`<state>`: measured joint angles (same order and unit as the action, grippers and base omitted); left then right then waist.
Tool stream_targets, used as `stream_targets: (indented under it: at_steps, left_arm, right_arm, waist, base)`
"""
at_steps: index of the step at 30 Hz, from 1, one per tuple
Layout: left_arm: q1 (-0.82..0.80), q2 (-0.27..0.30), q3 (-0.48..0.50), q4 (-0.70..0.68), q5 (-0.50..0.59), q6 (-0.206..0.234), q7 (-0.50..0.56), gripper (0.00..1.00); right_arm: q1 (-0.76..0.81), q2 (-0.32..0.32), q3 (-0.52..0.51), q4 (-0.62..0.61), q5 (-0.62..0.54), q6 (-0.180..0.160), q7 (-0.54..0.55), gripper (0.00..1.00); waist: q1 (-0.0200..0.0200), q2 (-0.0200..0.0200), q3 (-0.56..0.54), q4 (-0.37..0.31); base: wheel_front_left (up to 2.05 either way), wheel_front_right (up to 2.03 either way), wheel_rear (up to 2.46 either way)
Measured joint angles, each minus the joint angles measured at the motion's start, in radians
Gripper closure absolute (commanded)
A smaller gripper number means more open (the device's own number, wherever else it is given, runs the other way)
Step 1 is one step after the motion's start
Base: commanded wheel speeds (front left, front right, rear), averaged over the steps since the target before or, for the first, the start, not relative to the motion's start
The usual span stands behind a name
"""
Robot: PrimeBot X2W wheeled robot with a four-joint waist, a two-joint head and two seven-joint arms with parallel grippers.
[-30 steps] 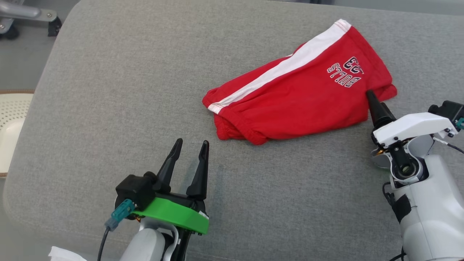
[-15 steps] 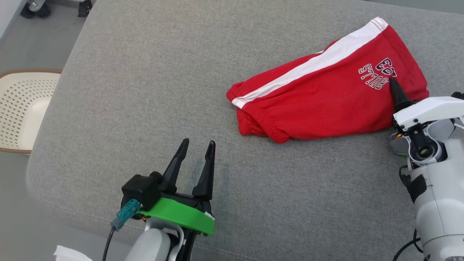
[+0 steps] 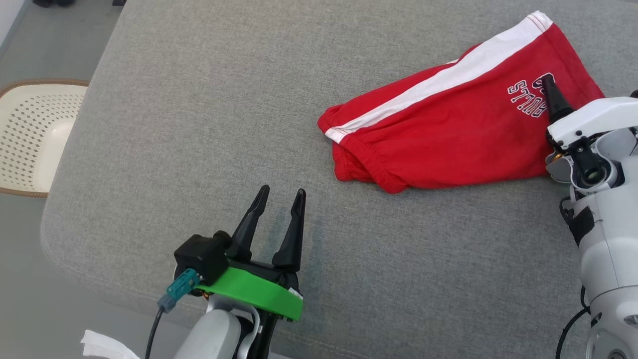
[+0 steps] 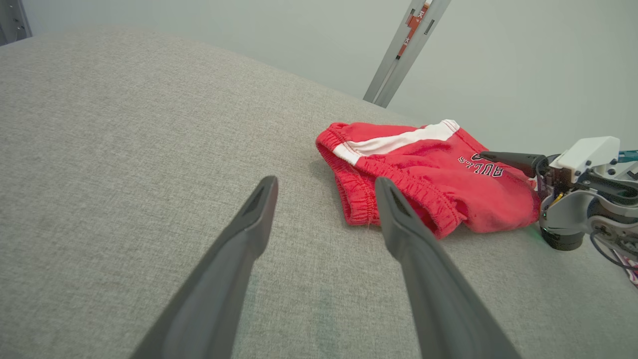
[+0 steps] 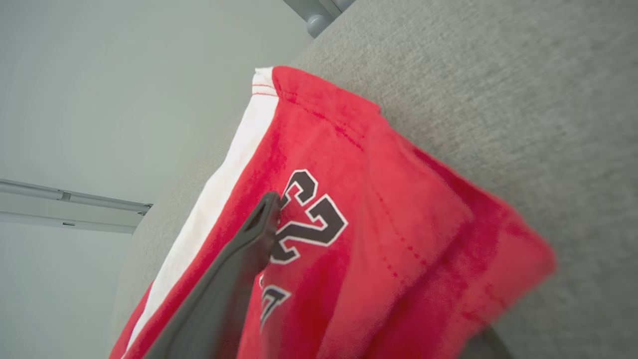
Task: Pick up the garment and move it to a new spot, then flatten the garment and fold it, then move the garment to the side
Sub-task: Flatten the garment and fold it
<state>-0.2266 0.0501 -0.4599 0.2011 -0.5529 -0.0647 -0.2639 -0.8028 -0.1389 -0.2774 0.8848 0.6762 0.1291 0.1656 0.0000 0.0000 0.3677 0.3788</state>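
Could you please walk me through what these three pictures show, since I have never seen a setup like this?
This is a wheeled robot with two arms, each ending in an end effector with two long dark fingers. The head view looks down from its head; the other two come from cameras on its wrists, looking along the fingers.

On a grey padded surface lie red shorts with a white stripe and lettering. A perforated cream object sits off the surface's left edge.

The left end effector is open over bare cushion, holding nothing. The right end effector is at the printed end of the shorts: one finger lies over the number; the other is hidden, so a grip cannot be confirmed.
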Motion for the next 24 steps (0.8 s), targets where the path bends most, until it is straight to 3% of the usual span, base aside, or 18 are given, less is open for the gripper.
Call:
stream_targets:
  at_steps: [4, 5, 6, 16, 24]
  left_arm:
    - [-0.001, 0.000, -0.002, 0.000, -0.006, 0.003, 0.000, 0.00]
    - [-0.001, 0.000, -0.002, 0.000, -0.006, 0.003, 0.000, 0.00]
    - [-0.001, 0.000, -0.001, 0.000, -0.006, 0.003, 0.000, 0.00]
    - [-0.001, 0.000, 0.005, 0.016, 0.000, 0.004, 0.000, 0.00]
    - [0.007, 0.000, 0.034, 0.029, 0.017, 0.004, 0.000, 0.00]
  right_arm:
    - [-0.032, -0.009, -0.003, 0.026, -0.021, 0.000, -0.008, 0.01]
    - [-0.039, -0.011, -0.002, 0.031, -0.022, 0.000, -0.009, 0.41]
    - [-0.043, -0.012, -0.001, 0.035, -0.028, 0.000, -0.016, 1.00]
    - [-0.020, 0.005, 0.040, 0.033, -0.029, 0.002, -0.089, 1.00]
    - [0.092, 0.028, 0.073, -0.059, 0.026, 0.002, -0.178, 1.00]
  waist:
    - [0.0000, 0.0000, 0.010, 0.011]
    - [0.0000, 0.0000, 0.012, 0.013]
    - [0.0000, 0.0000, 0.012, 0.013]
    - [0.0000, 0.0000, -0.015, -0.016]
    - [0.0000, 0.0000, -0.058, -0.067]
  base:
    - [0.00, 0.00, 0.00]
    - [0.00, 0.00, 0.00]
    - [0.00, 0.00, 0.00]
    - [0.00, 0.00, 0.00]
    - [0.00, 0.00, 0.00]
